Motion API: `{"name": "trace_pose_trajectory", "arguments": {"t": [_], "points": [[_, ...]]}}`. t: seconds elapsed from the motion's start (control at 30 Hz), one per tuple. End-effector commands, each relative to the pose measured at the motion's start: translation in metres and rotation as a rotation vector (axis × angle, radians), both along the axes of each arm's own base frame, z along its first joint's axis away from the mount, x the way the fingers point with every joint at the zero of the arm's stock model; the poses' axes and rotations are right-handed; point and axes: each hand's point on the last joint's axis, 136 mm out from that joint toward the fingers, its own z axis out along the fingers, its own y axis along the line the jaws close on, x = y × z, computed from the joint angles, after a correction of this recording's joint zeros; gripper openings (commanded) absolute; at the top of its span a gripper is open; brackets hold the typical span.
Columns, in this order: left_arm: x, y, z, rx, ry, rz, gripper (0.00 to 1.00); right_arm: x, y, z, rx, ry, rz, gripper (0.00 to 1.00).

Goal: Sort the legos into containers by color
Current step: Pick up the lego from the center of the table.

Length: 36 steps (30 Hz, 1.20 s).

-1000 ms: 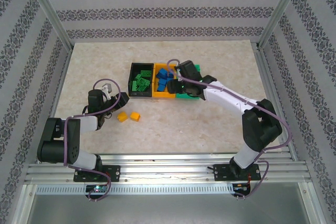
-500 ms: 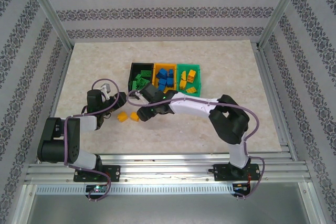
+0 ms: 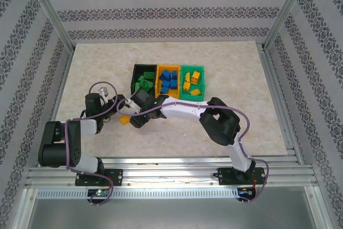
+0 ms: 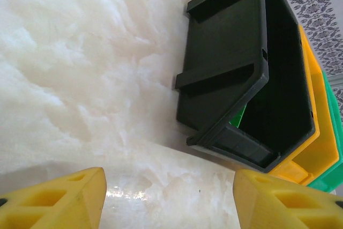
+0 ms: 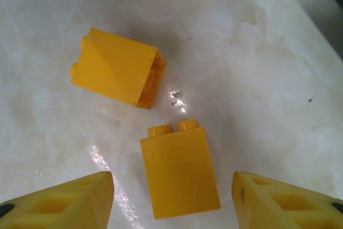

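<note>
Two yellow-orange legos lie loose on the table. In the right wrist view one upright-sided brick (image 5: 179,170) lies between the open fingers of my right gripper (image 5: 174,207), untouched, and a second brick (image 5: 115,68) lies beyond it. From above, my right gripper (image 3: 138,117) hovers over them, and one brick (image 3: 124,120) peeks out at its left. The black bin (image 3: 135,72) holds green legos, the yellow-orange bin (image 3: 168,96) blue ones, the green bin (image 3: 193,96) yellow ones. My left gripper (image 3: 120,102) is open and empty, facing the black bin (image 4: 241,68).
The three bins stand side by side at mid-table. My right arm (image 3: 214,119) stretches leftward across the front of them. Aluminium frame posts and patterned walls enclose the marble-look tabletop (image 3: 241,73). Both grippers are close together left of centre.
My right arm has swung from above the green bin leftward and down to the two loose yellow legos. The left arm has hardly moved.
</note>
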Motion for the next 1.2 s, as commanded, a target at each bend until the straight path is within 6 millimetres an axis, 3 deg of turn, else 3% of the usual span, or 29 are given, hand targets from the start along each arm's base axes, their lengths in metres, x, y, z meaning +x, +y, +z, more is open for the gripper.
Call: {"name": "trace_pose_trajectory", "arguments": {"t": [0.0, 0.4, 0.67, 0.77, 0.97, 1.17], "points": [[0.004, 0.003, 0.015, -0.008, -0.066, 0.006, 0.64, 0.001, 0.004, -0.003, -0.02, -0.01, 0.015, 0.6], [0.004, 0.001, 0.015, -0.015, -0.07, 0.0, 0.64, -0.002, 0.008, -0.023, -0.07, 0.008, -0.003, 0.57], [0.004, 0.001, 0.016, -0.013, -0.073, -0.001, 0.64, -0.006, 0.004, -0.018, -0.058, 0.015, -0.008, 0.36], [0.004, 0.002, 0.017, -0.015, -0.075, 0.0, 0.64, -0.007, 0.001, -0.014, -0.044, 0.013, -0.021, 0.34], [0.004, 0.001, 0.019, -0.016, -0.082, -0.005, 0.64, 0.001, -0.013, 0.014, 0.041, -0.012, -0.093, 0.33], [0.003, 0.001, 0.022, -0.011, -0.089, -0.005, 0.64, 0.022, -0.041, 0.046, 0.128, -0.067, -0.21, 0.32]]}}
